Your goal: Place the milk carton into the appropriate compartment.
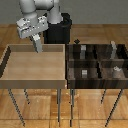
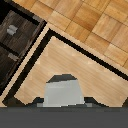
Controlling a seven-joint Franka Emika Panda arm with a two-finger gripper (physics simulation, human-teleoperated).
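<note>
A: What does the exterior view show of the arm?

B: The gripper (image 1: 37, 46) hangs over the far edge of the light tan tray (image 1: 10, 60), toward the exterior view's left. A slim pale grey object (image 1: 37, 43), presumably the milk carton, sits between its fingers, raised above the tray floor.

A: Is the claw spread or pressed together?

B: It is pinching the milk carton. In the wrist view the carton (image 2: 63, 92) fills the space just in front of the camera, a pale grey-white box with a darker peaked top, and the dark finger tips flank its base on both sides.

A: Where is the divided bin?

B: The dark brown striped-wood bin (image 1: 69, 65) stands just beside the tray, at about 3 o'clock from the gripper in the exterior view. Its four cells hold small grey shapes: a block (image 1: 84, 72) in the near cell next to the tray, and another shape (image 1: 116, 70) in the near cell on the exterior view's right. In the wrist view the bin (image 2: 20, 35) lies at about 10 o'clock from the carton.

A: Which cell is the appropriate one?

B: The pictures do not tell.
</note>
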